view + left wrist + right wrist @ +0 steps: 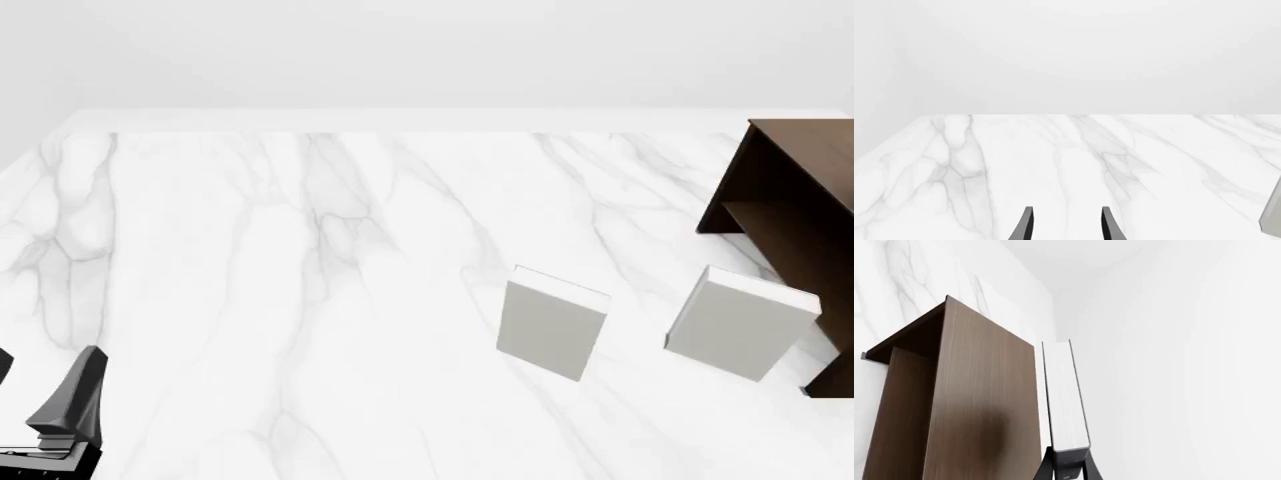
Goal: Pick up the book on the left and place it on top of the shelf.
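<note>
The book (pixel 1066 400), black-covered with a white page edge, shows only in the right wrist view. My right gripper (pixel 1067 462) is shut on its near end. The book is held edge-on alongside the flat top of the dark brown shelf (pixel 981 405), with a thin gap between them. In the front view only the shelf's (pixel 790 190) left part shows at the right edge, and neither the book nor the right gripper appears there. My left gripper (pixel 40 388) is open and holds nothing, low over the table's near left; its fingertips (pixel 1027 225) point across bare marble.
Two white-grey books (pixel 551 322) (pixel 741 322) stand upright on the marble table (pixel 267 280), just left of the shelf. The edge of one pale book (pixel 1271 215) shows in the left wrist view. White walls stand behind the table.
</note>
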Robot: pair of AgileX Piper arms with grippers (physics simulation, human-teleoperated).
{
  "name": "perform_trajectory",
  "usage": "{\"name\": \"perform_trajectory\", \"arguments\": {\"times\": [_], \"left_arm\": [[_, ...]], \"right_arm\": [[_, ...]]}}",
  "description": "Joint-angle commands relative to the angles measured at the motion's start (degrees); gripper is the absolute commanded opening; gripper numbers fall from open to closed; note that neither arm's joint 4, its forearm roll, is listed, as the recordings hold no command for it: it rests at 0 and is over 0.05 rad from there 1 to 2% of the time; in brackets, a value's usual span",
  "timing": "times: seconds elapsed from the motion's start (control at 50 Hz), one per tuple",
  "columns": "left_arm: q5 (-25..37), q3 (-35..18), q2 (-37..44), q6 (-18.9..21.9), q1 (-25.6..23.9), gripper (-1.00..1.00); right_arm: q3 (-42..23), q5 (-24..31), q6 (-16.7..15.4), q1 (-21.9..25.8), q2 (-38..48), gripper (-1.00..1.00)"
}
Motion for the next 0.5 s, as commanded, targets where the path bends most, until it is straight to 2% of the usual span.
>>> {"name": "perform_trajectory", "arguments": {"times": [0.02,0.5], "left_arm": [[0.0,0.0,0.0,0.0,0.0,1.0],[0.0,0.0,0.0,0.0,0.0,1.0]], "right_arm": [[-0.44,-1.88,0.64,-0.64,1.07,-1.0],[1.69,-4.25,-0.36,-2.14,3.04,-1.0]]}}
